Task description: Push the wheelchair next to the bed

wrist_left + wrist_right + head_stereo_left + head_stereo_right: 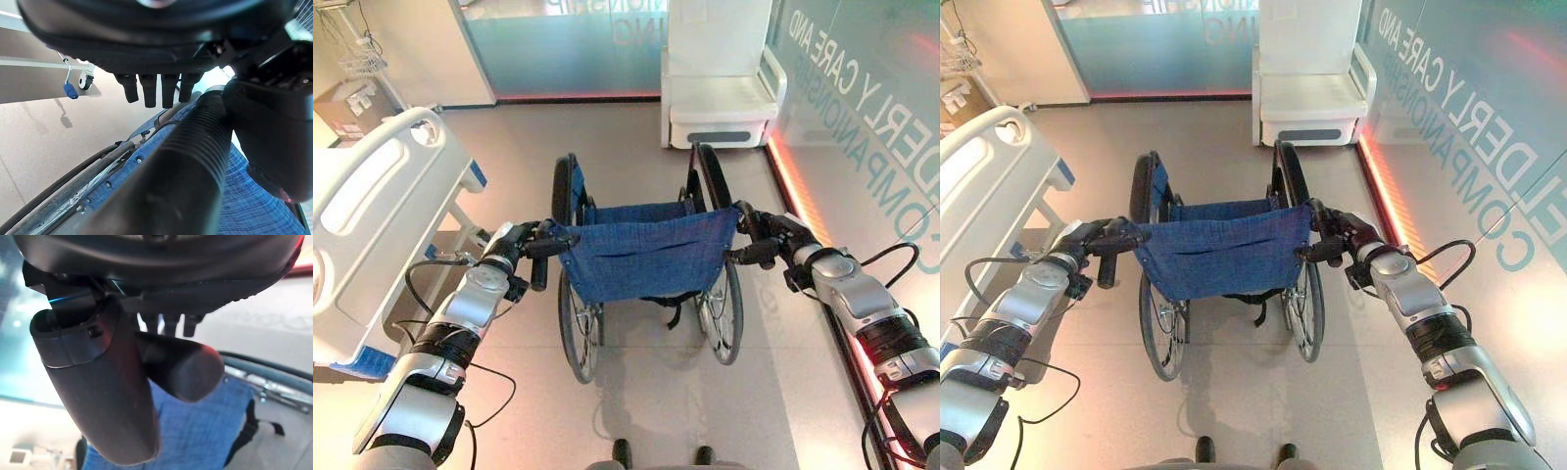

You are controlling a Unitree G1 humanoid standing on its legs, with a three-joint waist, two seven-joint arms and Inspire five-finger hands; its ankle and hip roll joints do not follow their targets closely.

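The wheelchair [641,257] has the left hand [521,245] and right hand [771,240] at its push handles, fingers not yet curled round them, beside the bed [372,211].

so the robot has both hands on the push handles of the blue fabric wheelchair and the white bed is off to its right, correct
Not quite: the white hospital bed stands to the robot's left, as the left eye view shows. The rest holds: the left hand and right hand are each open at a black push handle of the blue fabric wheelchair.

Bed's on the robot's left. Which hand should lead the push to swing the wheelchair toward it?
Probably the right hand: it is at the handle farther from the bed, so pushing there turns the wheelchair bedward. Left hand can hold its handle as pivot.
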